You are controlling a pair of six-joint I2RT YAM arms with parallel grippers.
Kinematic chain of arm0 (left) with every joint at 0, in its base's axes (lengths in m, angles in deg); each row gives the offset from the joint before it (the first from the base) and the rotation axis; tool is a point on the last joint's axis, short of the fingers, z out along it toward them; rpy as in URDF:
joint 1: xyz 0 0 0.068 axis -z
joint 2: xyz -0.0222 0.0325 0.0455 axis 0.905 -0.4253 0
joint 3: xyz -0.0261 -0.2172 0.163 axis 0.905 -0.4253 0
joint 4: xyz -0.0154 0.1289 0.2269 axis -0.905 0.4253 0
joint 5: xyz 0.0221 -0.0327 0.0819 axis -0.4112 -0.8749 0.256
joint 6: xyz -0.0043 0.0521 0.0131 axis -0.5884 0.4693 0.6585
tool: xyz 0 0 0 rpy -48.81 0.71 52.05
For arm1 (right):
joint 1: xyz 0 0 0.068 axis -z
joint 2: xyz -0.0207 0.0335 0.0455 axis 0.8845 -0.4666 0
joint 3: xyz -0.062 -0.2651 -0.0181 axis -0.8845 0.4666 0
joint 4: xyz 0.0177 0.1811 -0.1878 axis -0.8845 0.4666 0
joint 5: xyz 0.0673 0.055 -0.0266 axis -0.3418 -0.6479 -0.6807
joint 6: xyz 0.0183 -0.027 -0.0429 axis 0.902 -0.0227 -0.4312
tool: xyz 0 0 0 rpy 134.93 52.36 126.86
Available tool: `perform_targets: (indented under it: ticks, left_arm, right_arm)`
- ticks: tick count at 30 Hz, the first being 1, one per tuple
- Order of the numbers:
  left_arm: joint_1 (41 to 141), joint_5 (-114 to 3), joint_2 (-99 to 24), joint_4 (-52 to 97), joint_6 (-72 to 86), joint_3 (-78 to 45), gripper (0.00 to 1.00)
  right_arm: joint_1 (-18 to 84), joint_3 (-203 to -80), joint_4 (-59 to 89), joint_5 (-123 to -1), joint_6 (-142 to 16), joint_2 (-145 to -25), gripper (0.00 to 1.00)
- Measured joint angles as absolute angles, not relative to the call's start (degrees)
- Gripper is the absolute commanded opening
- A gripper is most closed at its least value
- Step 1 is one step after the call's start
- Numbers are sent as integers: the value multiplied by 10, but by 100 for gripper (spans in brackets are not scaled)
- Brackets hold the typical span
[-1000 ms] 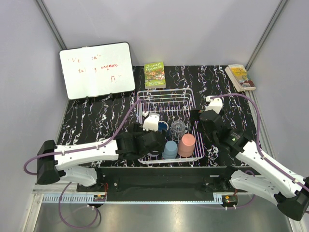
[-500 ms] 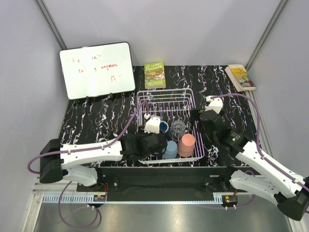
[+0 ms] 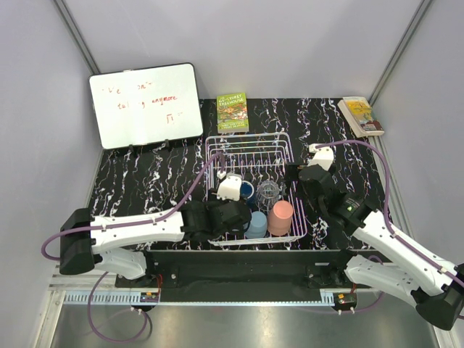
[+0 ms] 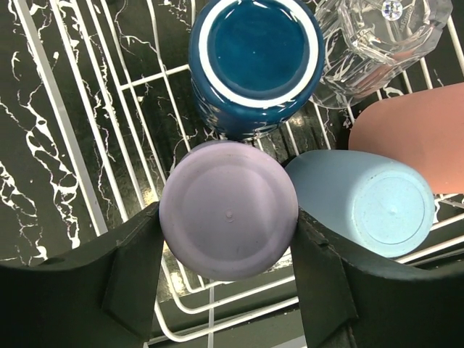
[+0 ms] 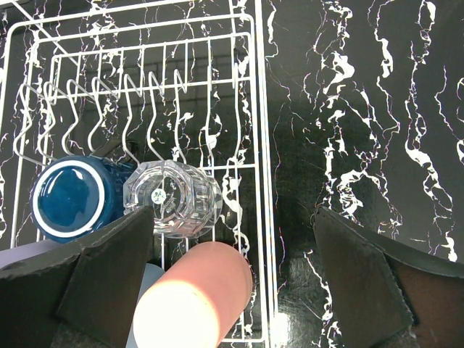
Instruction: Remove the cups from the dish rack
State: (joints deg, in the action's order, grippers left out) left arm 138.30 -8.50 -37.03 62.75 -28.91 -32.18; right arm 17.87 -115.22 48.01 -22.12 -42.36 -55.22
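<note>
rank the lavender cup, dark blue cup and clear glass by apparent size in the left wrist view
1. lavender cup and dark blue cup: alike; lavender seems nearer the camera.
2. clear glass: smallest, but cut off by the frame edge.

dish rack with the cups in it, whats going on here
The left gripper is closed on the upturned lavender cup in the white wire dish rack, which is not yet lifted out. The dark blue cup, clear glass, light blue cup and salmon-pink cup sit beside it in the rack. The right gripper hangs open over the rack's right side, holding nothing.
</note>
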Motion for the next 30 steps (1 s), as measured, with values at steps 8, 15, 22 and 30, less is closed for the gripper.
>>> perform_targets:
  ticks: [8,15,22,30]
  left_arm:
    - [1384,-57,-338,687,-255,-270,0]
    - [1384,-39,-277,701,-224,-211,0]
    - [1377,-45,-154,594,-154,-269,0]
    - [1246,-181,-28,401,-126,-402,0]
  right_arm:
    - [179,-1152,480,-221,-424,-548,100]
    - [179,-1152,480,-224,-421,-542,100]
    - [179,-1152,478,-249,-410,-533,100]
    - [179,-1152,433,-313,-396,-497,94]
